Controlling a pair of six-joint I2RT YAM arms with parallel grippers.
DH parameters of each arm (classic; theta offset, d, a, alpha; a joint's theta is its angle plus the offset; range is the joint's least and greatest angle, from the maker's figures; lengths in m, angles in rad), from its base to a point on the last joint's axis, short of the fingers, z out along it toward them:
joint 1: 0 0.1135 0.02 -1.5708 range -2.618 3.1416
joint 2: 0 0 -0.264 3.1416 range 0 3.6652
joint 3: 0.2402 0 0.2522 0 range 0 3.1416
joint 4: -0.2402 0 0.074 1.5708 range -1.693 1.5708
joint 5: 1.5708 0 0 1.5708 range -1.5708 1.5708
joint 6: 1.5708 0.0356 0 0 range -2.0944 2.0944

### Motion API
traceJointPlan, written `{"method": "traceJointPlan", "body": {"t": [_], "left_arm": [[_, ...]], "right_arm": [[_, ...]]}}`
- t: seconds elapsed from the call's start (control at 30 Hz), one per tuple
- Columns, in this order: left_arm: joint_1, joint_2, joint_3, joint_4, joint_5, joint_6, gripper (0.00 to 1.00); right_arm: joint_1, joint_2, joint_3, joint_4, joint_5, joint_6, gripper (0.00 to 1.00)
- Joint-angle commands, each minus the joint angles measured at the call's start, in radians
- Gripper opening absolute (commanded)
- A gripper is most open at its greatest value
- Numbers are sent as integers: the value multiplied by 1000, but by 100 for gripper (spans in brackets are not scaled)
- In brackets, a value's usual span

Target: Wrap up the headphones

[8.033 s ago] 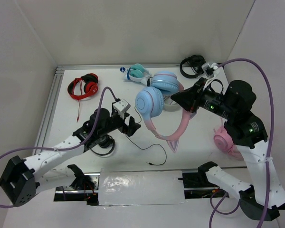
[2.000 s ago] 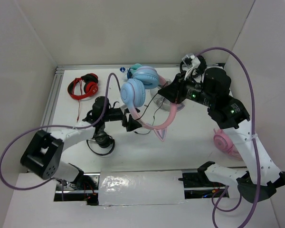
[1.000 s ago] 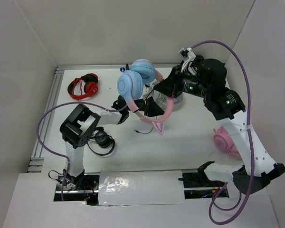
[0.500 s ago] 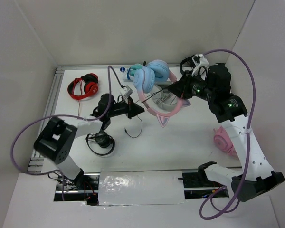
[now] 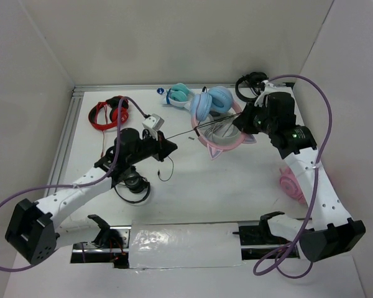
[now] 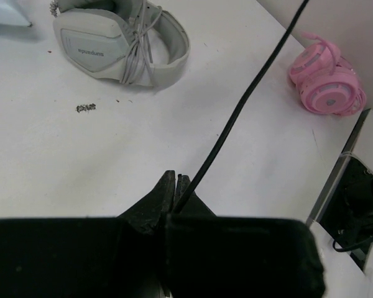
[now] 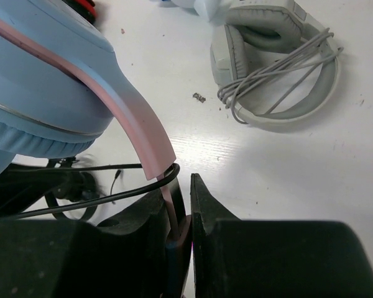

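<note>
The headphones [image 5: 212, 103], with light blue ear cups [image 7: 43, 81] and a pink cat-ear headband [image 7: 132, 118], hang above the table at the back centre. My right gripper [image 5: 244, 124] [image 7: 185, 186] is shut on the headband, which is pinched between its jaws. The thin black cable [image 5: 183, 135] [image 6: 236, 112] runs taut from the headphones to my left gripper [image 5: 170, 145] [image 6: 177, 185], which is shut on it. In the right wrist view the cable [image 7: 112, 197] loops round the headband just above the jaws. The cable's loose end [image 5: 163, 174] dangles below the left gripper.
Grey-white headphones [image 5: 222, 131] [image 6: 121, 40] [image 7: 280, 49] lie under the held pair. Red headphones [image 5: 109, 113] sit back left, teal-and-white ones [image 5: 177, 94] at the back, black ones [image 5: 250, 84] back right. All-pink headphones [image 5: 295, 183] [image 6: 328, 81] lie right, and a black pair [image 5: 132, 186] sits beneath the left arm.
The right gripper has lowered the headphones. The left gripper has closed on the cable, which now runs taut between the two.
</note>
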Motion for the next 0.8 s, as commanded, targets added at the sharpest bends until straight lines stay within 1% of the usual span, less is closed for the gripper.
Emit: {"method": "traceJointPlan", "body": {"t": [0.0, 0.07, 0.1, 0.17, 0.2, 0.3, 0.4, 0.43, 0.47, 0.57, 0.63, 0.67, 0.77], "left_arm": [[-7, -55, 23, -220, -118, -5, 0], [-10, -66, 37, -243, -118, -13, 0], [-12, -69, 58, -313, -121, -17, 0], [-16, -71, 81, -360, -154, -27, 0], [-18, -74, 99, -396, -169, -30, 0], [-22, -80, 144, -468, -221, -33, 0], [-30, -92, 164, -489, -235, -4, 0], [-32, -100, 170, -498, -234, 11, 0], [-32, -100, 175, -498, -227, 12, 0], [-38, -101, 205, -518, -229, 19, 0], [-47, -100, 222, -530, -235, 27, 0], [-50, -101, 239, -545, -240, 30, 0], [-64, -101, 251, -565, -241, 39, 0]], "right_arm": [[-24, 10, 42, 100, 191, 11, 0], [0, 35, 37, 106, 239, -1, 0], [34, 58, 37, 110, 306, -8, 0], [69, 82, 43, 103, 391, -31, 0], [86, 96, 46, 102, 468, -34, 0], [156, 138, 40, 119, 558, -67, 0], [225, 190, 49, 140, 656, -103, 0], [264, 223, 62, 142, 746, -133, 0], [284, 239, 66, 148, 747, -133, 0], [339, 312, 95, 162, 827, -179, 0], [364, 349, 114, 159, 885, -195, 0], [382, 384, 135, 146, 946, -192, 0], [397, 423, 158, 140, 972, -189, 0]]}}
